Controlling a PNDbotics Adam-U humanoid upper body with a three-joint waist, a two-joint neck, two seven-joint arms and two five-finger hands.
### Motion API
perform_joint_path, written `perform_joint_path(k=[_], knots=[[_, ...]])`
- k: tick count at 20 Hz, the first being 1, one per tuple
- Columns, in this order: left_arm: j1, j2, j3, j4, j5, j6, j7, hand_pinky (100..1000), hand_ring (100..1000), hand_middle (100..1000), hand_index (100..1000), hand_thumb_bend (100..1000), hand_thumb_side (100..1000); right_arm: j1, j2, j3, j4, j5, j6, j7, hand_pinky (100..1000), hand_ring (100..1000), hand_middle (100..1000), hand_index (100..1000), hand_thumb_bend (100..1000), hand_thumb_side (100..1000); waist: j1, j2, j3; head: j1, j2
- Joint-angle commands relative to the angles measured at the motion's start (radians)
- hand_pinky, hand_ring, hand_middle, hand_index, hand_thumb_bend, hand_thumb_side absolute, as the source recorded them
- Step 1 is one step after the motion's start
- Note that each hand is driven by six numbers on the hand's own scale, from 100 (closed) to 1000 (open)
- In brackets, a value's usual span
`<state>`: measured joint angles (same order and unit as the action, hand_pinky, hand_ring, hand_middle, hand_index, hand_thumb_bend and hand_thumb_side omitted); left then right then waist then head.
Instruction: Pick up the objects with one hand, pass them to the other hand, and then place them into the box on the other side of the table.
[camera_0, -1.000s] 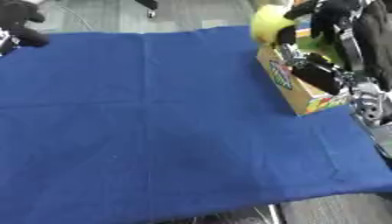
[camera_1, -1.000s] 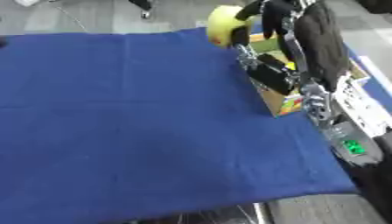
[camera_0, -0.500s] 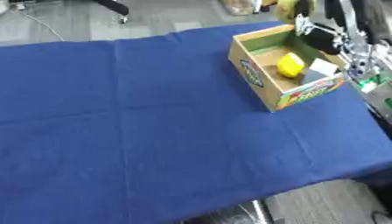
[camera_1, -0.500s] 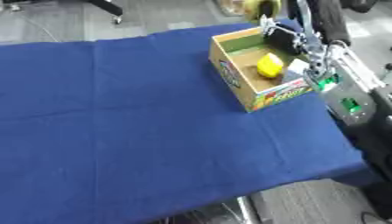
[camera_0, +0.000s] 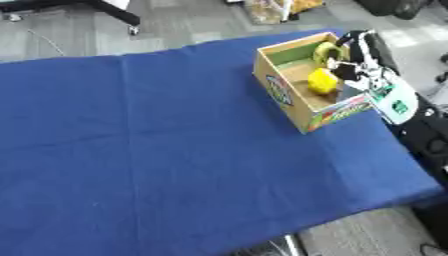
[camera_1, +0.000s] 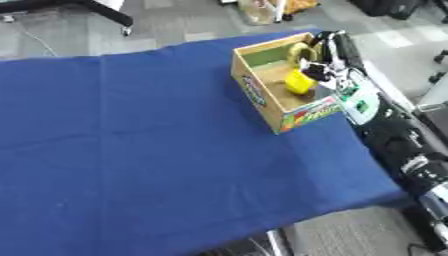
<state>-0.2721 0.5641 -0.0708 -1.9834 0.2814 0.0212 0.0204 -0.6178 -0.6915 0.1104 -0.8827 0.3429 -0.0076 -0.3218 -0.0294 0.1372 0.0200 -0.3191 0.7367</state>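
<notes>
1. The box (camera_0: 308, 89) is being shown in the upper right of the frame, open top up, on the blue cloth (camera_0: 157, 150).
2. Two yellow things are being seen inside it: a yellow lump (camera_0: 321, 81) near the middle, and a yellow ring-like piece (camera_0: 328, 50) against the far wall.
3. A second ago the ring-like piece was being held up above the box by the right hand; now it is being seen down inside, still held by that hand, so the drop is being judged not yet done.
4. The right hand (camera_1: 325, 54) is being seen at the box's right rim, partly over the opening. Whether its fingers are apart or curled cannot be told.
5. The left hand is not being shown in either view now; a second ago it was being seen at the upper left edge.
6. Much of the frame shift is being put down to head movement, not the box.
7. No loose objects are being seen on the cloth, so the task is being judged near its end.
</notes>
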Motion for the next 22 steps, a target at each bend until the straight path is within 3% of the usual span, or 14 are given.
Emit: perform_joint_path(k=[1,2,3,5,11,15,19,22], knots=[[-0.005,0.01,0.013,-0.017,-0.003,-0.013,-0.006,751,605,655,763,540,618,-0.018,-0.032,-0.019,0.05,0.024,-0.03,0.008,622,219,304,638,270,355,-0.003,-0.018,0.001,-0.006,-0.007],[-0.005,0.009,0.013,-0.017,-0.003,-0.014,-0.007,751,605,655,763,540,618,-0.017,-0.035,-0.02,0.057,0.033,-0.032,0.02,633,237,329,681,313,399,-0.004,-0.019,0.002,-0.007,-0.006],[-0.004,0.009,0.013,-0.017,-0.004,-0.015,-0.009,752,605,655,764,540,617,-0.015,-0.037,-0.021,0.062,0.042,-0.034,0.038,669,295,404,791,431,495,-0.004,-0.019,0.002,-0.008,-0.006],[0.0,0.007,0.014,-0.017,-0.005,-0.014,-0.009,752,605,655,764,541,618,-0.012,-0.043,-0.026,0.061,0.052,-0.045,0.08,715,356,477,884,506,539,-0.005,-0.02,0.002,-0.011,-0.005],[0.011,0.004,0.014,-0.017,-0.004,-0.007,-0.007,752,605,654,765,541,621,0.003,-0.065,-0.049,0.04,0.034,-0.071,0.104,748,389,516,911,558,619,-0.006,-0.024,0.001,-0.015,-0.003],[0.018,0.001,0.016,-0.017,-0.006,-0.002,-0.002,751,604,653,764,541,622,0.019,-0.085,-0.057,-0.009,0.002,-0.083,0.083,756,390,514,908,549,613,-0.008,-0.025,0.0,-0.015,-0.001],[0.026,-0.003,0.022,-0.017,-0.01,0.001,0.009,751,604,652,763,540,620,0.057,-0.119,-0.076,-0.135,-0.079,-0.096,0.048,756,381,496,887,515,599,-0.009,-0.026,-0.001,-0.008,-0.001],[0.033,-0.007,0.033,-0.017,-0.016,-0.001,0.023,750,603,651,762,541,617,0.104,-0.148,-0.093,-0.284,-0.171,-0.095,0.001,753,381,483,845,485,589,-0.009,-0.025,-0.002,0.0,-0.007]])
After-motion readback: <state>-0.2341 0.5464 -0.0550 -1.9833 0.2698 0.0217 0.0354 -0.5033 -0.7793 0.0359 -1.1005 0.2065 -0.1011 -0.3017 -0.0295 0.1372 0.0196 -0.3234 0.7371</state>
